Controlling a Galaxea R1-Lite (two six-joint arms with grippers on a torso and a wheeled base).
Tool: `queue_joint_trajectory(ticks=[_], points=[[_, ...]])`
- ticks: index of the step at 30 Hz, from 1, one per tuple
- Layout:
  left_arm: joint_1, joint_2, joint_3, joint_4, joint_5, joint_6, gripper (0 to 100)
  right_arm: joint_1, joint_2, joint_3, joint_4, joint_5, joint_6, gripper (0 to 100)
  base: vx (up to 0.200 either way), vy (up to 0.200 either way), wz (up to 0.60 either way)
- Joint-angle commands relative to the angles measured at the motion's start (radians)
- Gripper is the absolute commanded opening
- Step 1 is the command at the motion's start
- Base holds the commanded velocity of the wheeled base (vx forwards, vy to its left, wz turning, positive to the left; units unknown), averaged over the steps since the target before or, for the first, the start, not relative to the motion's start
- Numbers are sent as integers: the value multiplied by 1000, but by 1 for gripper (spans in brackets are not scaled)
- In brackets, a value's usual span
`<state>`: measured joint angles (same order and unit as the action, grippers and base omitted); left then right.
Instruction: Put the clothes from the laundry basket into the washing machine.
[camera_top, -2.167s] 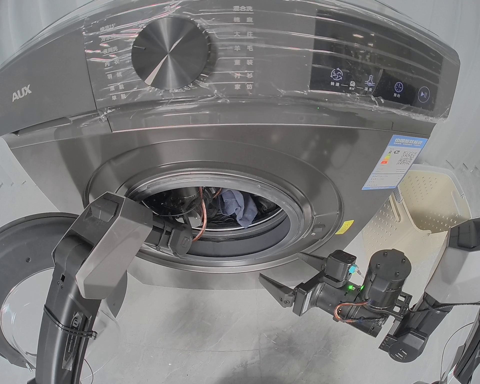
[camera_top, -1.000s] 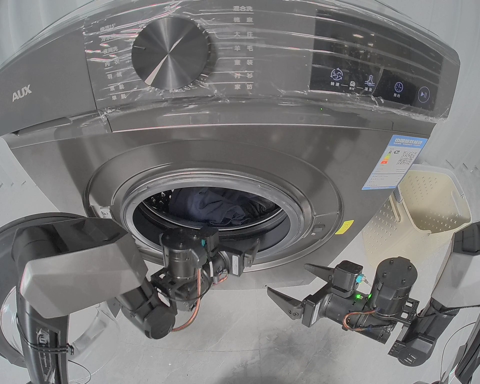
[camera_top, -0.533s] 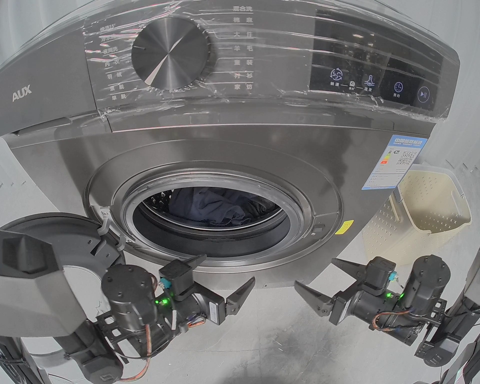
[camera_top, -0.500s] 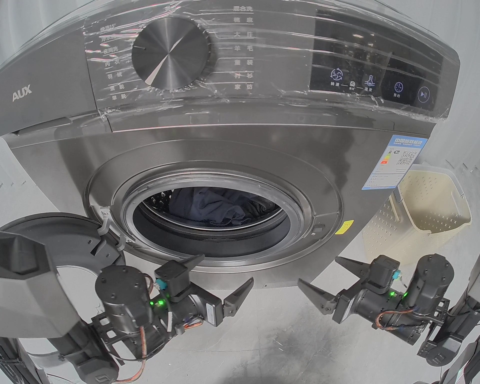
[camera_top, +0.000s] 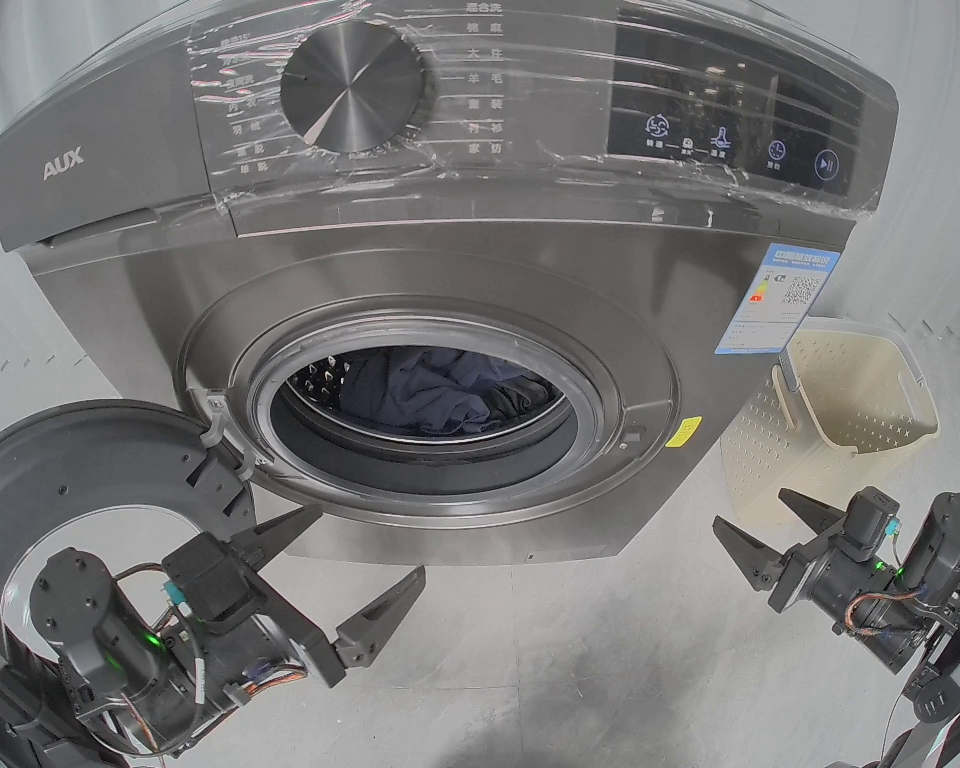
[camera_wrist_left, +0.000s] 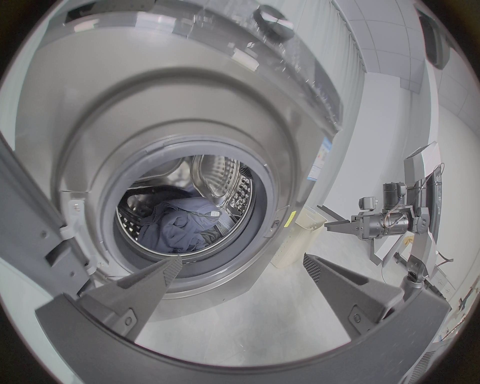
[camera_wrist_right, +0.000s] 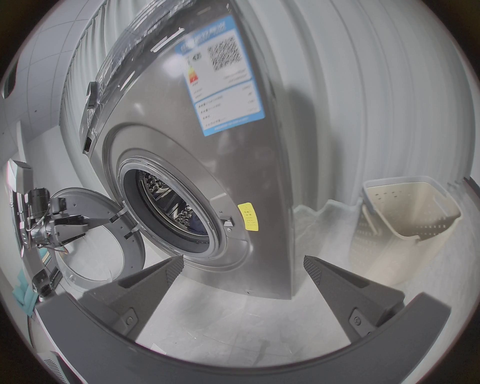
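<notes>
Steel-grey washer (camera_top: 480, 250) stands with its door (camera_top: 100, 450) swung out to the robot's left in the head view. Dark blue clothes (camera_top: 430, 390) lie heaped in the drum, and the cream basket (camera_top: 850, 400) sits on the floor (camera_top: 600, 660) just beside the washer's right side. The left gripper (camera_top: 365, 545) hangs low by the door, below the drum mouth, fingers spread wide on nothing. That arm reached into the drum 2.2 s ago, and half a second ago the gripper sat nearer the middle under the opening. The right gripper (camera_top: 752, 510), equally wide and bare, is in front of the basket, further right than half a second ago. The whole picture has also shifted a little, so the camera moved. From the left wrist, that gripper's fingers (camera_wrist_left: 145, 290) gape apart, facing the drum where the clothes (camera_wrist_left: 175, 227) lie. The right gripper (camera_wrist_left: 324, 216) shows farther off, near the basket (camera_wrist_left: 300, 235). From the right wrist, its fingers (camera_wrist_right: 350, 295) stand wide apart around nothing, with the washer (camera_wrist_right: 200, 150) and basket (camera_wrist_right: 405, 225) ahead and the left gripper (camera_wrist_right: 95, 225) by the door (camera_wrist_right: 132, 255).
</notes>
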<state>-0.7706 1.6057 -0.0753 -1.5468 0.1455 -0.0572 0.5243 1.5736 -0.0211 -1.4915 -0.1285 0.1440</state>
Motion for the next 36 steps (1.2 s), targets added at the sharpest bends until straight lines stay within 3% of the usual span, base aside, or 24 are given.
queue_joint_trajectory(ticks=[1, 3, 4, 5, 10, 14, 15, 16, 19, 24, 29, 33, 36], points=[[2, -119, 57, 1, 17, 5, 100, -50, -167, 21, 96, -2, -9, 100, -200, 0, 0], [4, -142, 68, 2, 25, 5, 100, -55, -193, 21, 123, -2, -11, 100, -200, 0, 0], [7, -158, 74, 5, 28, 4, 100, -70, -277, 21, 218, 0, -12, 100, -200, 0, 0], [8, -162, 74, 7, 28, 4, 100, -72, -290, 21, 232, 1, -12, 100, -200, 0, 0], [60, -320, 74, 142, 34, 34, 100, -84, -521, 21, 501, 6, -12, 100, -200, 0, 0], [63, -434, 75, 258, 35, 43, 100, -98, -646, 21, 613, 3, -15, 100, -150, 0, 0], [63, -546, 74, 384, 35, 39, 100, -127, -739, 21, 706, 6, -26, 100, 0, 0, 0], [65, -553, 74, 393, 35, 39, 100, -128, -745, 21, 712, 6, -27, 100, 0, 0, 0], [136, -754, 75, 659, 28, 17, 100, -184, -880, 18, 849, 13, -41, 100, 0, 0, 0], [221, -1020, 55, 938, 6, 19, 100, -224, -1012, 18, 971, 13, -40, 100, -200, 0, 0], [303, -1231, 72, 1096, -14, 14, 100, -240, -1133, 10, 1074, 15, -40, 100, -40, 0, 0], [402, -1408, 69, 1266, -52, -10, 100, -256, -1213, 12, 1126, 13, -41, 100, -100, 0, 0], [453, -1460, 72, 1329, -67, -12, 100, -285, -1324, 21, 1245, 15, -57, 100, -200, 0, 0]])
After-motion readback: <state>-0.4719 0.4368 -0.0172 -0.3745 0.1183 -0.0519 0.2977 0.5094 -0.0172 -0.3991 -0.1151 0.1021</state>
